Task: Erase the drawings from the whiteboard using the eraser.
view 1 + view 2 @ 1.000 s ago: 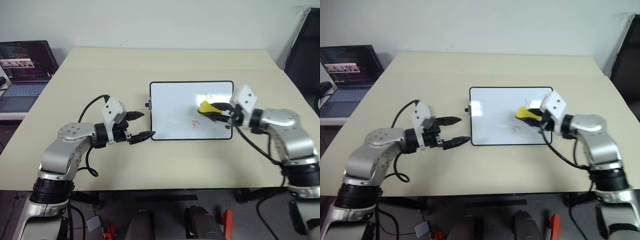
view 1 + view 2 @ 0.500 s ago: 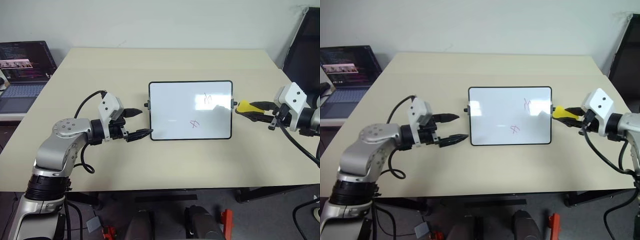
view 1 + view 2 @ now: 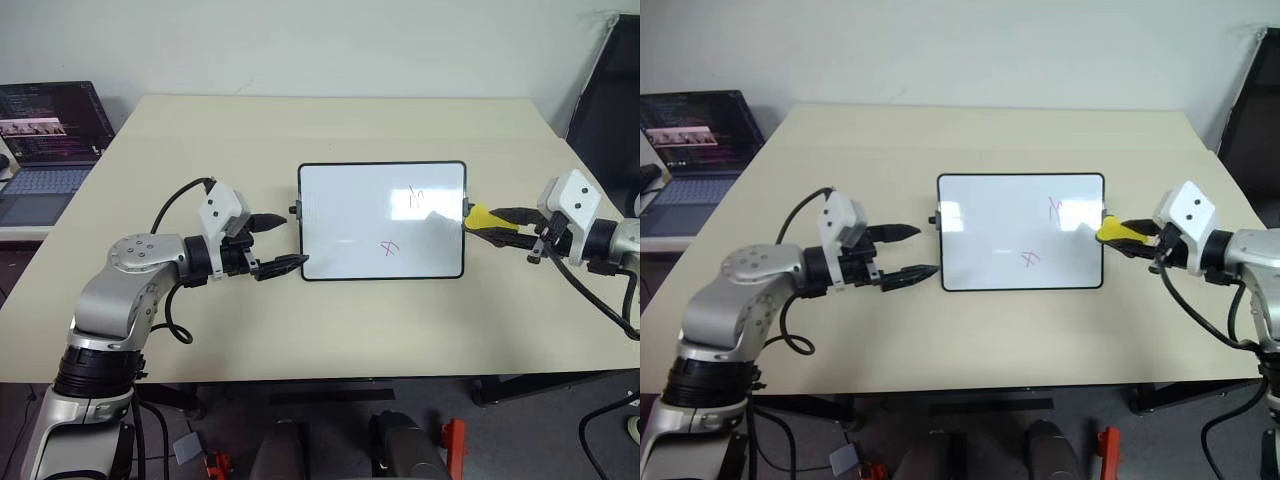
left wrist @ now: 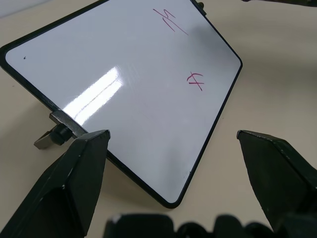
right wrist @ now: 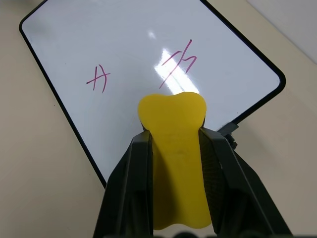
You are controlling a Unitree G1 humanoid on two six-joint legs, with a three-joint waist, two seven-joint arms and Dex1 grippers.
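The whiteboard [image 3: 350, 205] lies flat at the table's middle, black-framed, with a small knob on each short side. Two red-pink drawings show on its right half: one near the far right corner [image 3: 420, 197], one lower toward the near edge [image 3: 390, 247]. My right gripper [image 3: 482, 219] is shut on the yellow eraser [image 3: 481, 214], whose tip hovers at the board's right edge beside the knob; in the right wrist view the eraser [image 5: 172, 144] points at the upper drawing [image 5: 178, 62]. Just off the board's left edge, my left gripper [image 3: 291, 240] is open and holds nothing.
An open laptop [image 3: 48, 140] sits on a lower surface beyond the table's left edge. A dark chair-like object [image 3: 610, 100] stands at the far right. The beige table [image 3: 350, 330] has bare room all around the board.
My right gripper has carried the eraser from over the board's right half out past its right edge, then held near there. The left gripper has stayed open at the left edge.
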